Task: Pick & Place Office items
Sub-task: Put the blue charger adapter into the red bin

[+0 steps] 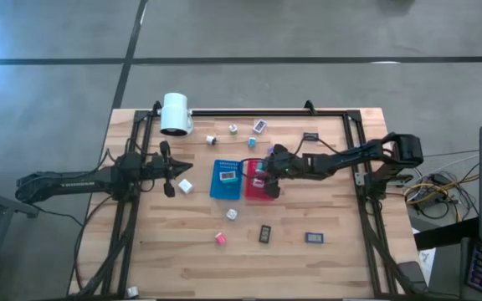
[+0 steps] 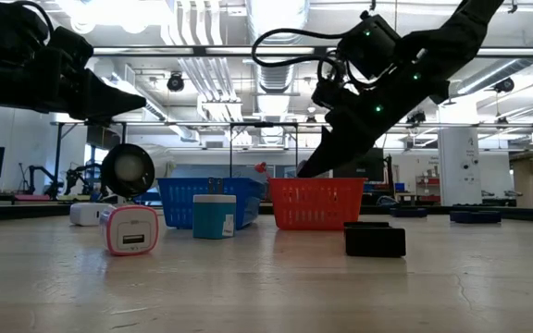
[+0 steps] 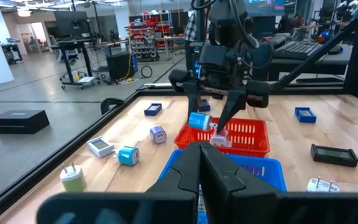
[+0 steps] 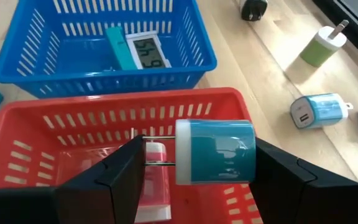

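- One teal plug cube [image 4: 215,152] sits between the fingers of the right gripper [image 4: 194,163], grasped end to end, prongs pointing sideways toward one finger; it hangs over the red tray [image 4: 55,118] near the middle of the high view.
- It looks light, rigid and glossy, so I judge it could twist or slip if pinched on an edge; the broad flat faces are the place to hold, clear of the metal prongs.
- Inside the red tray, lower centre of the right wrist view, a pink and white cube [image 4: 155,182] already lies just under the held one.
- Another flat piece with a small display [image 4: 143,52] lies in the blue tray [image 4: 191,62], upper part of that view.
- Loose items wait on the table [image 1: 325,267]: a white cube [image 1: 186,186], a dark flat rectangle [image 1: 265,234].
- Left gripper [image 1: 171,173] is clenched on nothing, at the left of the high view.
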{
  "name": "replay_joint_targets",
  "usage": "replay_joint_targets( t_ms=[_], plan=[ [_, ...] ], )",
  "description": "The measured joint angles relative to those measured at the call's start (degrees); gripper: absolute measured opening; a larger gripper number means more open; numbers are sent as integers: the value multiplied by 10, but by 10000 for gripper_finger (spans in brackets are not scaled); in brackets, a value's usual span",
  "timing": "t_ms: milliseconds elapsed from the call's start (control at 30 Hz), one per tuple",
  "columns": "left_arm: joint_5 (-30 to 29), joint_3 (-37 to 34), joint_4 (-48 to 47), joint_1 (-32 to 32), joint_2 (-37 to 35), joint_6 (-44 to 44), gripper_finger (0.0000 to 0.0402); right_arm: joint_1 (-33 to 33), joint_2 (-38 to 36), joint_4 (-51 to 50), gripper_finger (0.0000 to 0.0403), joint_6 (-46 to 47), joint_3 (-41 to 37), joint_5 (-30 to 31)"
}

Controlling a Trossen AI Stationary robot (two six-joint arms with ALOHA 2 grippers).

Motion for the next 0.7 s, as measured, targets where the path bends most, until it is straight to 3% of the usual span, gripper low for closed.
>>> replay_joint_targets(
  t_ms=[700],
  plan=[
    [0,0,0,0,0,0,12,-12,0,-12,250,51,0,-58]
  ],
)
